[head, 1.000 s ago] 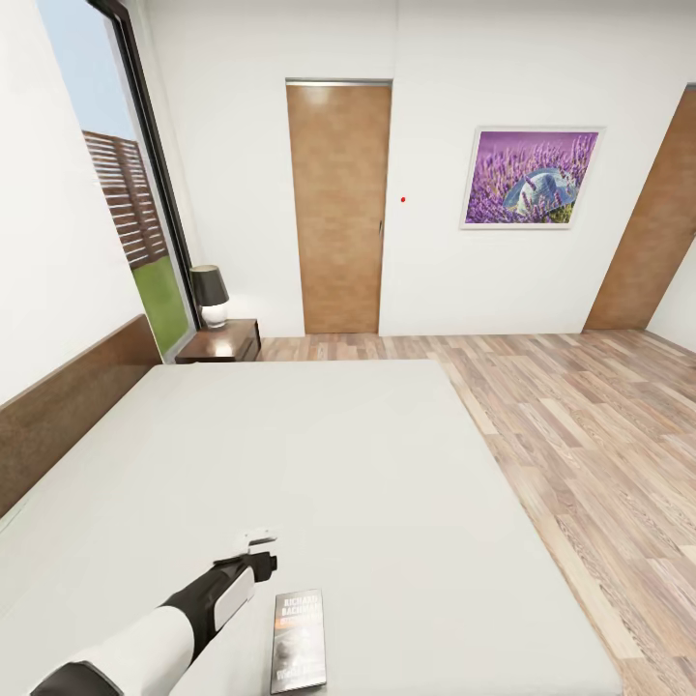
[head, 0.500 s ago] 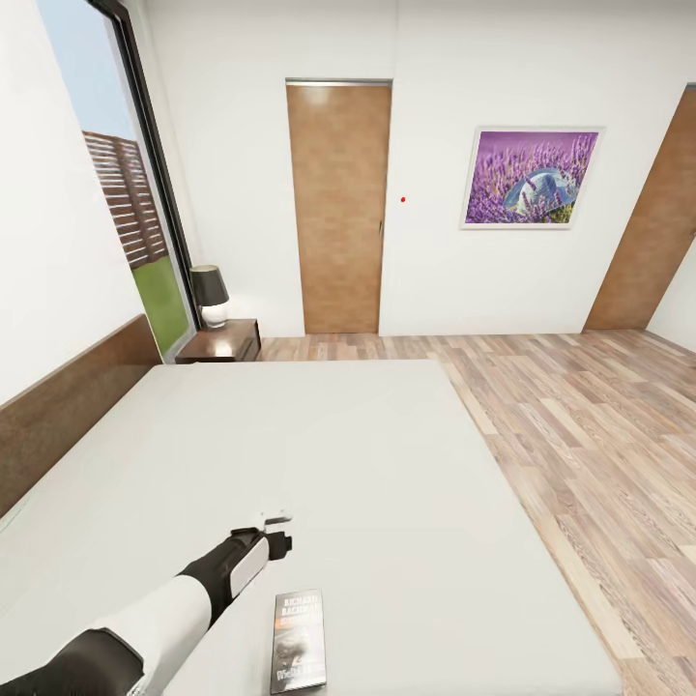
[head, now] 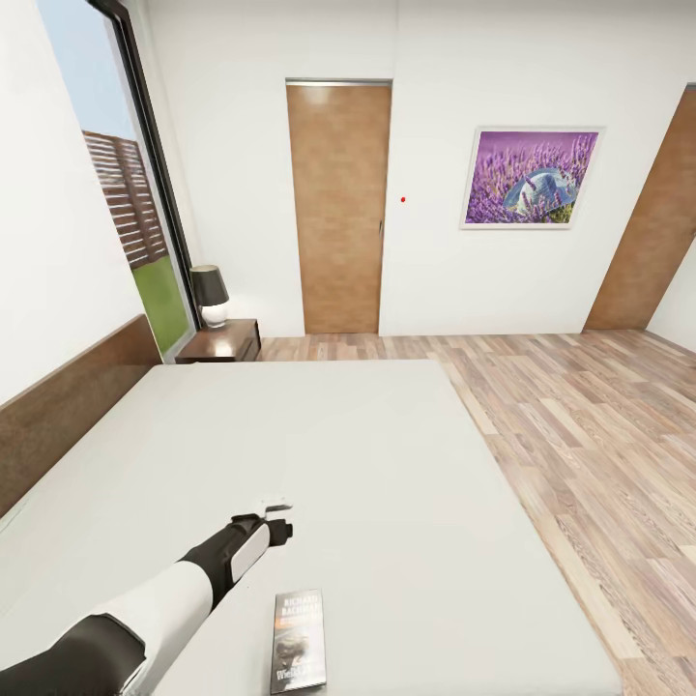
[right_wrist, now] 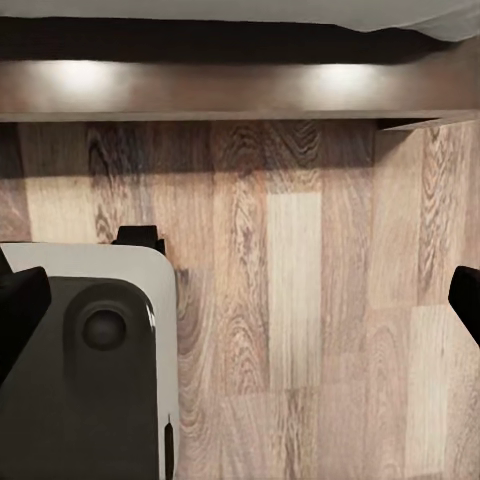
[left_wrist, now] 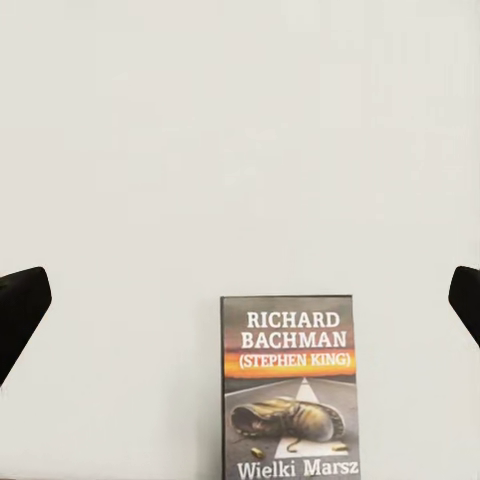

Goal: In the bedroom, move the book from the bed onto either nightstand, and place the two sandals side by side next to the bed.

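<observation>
Left end effector [head: 278, 519] advanced over bed [head: 367, 454], open, hovering beyond book [head: 299, 641]. Right end effector [right_wrist: 240, 300] open above floor [right_wrist: 300, 300].

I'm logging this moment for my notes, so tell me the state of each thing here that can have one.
book: lying flat on the bed, cover up, not gripped
left gripper: open, over the mattress beyond the book
right gripper: open, over the wood floor by the bed frame
lamp: upright on the nightstand, unlit
middle door: closed
</observation>
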{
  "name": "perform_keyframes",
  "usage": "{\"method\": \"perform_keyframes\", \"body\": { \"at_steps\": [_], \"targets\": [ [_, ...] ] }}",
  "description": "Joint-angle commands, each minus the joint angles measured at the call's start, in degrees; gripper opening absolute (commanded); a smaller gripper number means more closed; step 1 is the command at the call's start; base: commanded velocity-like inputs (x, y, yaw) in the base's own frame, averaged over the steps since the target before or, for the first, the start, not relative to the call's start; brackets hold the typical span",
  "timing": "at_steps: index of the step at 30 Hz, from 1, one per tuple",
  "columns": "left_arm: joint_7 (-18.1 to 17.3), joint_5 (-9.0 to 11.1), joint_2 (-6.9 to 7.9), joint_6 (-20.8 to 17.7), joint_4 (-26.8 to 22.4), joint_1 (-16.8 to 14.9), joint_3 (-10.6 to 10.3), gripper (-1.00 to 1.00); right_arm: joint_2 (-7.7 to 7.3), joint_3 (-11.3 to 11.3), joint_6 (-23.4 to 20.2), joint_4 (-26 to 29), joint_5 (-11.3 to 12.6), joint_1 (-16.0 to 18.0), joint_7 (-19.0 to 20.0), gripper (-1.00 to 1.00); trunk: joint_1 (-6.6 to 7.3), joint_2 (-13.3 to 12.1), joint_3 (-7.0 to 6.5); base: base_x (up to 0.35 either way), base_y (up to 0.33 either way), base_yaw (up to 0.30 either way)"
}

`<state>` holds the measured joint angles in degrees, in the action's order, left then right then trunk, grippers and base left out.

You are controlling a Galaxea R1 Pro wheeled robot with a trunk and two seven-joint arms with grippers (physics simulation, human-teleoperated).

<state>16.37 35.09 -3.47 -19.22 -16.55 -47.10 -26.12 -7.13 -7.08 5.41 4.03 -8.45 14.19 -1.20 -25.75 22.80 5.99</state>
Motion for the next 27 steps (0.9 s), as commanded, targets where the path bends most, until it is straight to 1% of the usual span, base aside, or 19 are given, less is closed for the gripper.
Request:
{"method": "perform_keyframes", "body": {
  "at_steps": [1,10,27],
  "targets": [
    [0.44,0.61,0.08,-0.20,-0.03,-0.22,-0.45,1.00,0.01,-0.48,0.22,-0.08,-0.60,0.06,-0.12,1.00,-0.03,0.12,0.13,0.000,0.000,0.000],
    [0.44,0.81,0.35,-0.21,0.20,-0.78,-0.01,1.00,-0.05,-0.45,0.22,-0.11,-0.60,0.04,-0.12,1.00,-0.03,0.12,0.13,0.000,0.000,0.000],
    [0.51,0.83,0.41,-0.19,0.12,-0.86,-0.25,1.00,-0.30,-0.47,0.22,-0.06,-0.69,-1.07,-0.12,1.00,-0.03,0.12,0.13,0.000,0.000,0.000]
  ]
}}
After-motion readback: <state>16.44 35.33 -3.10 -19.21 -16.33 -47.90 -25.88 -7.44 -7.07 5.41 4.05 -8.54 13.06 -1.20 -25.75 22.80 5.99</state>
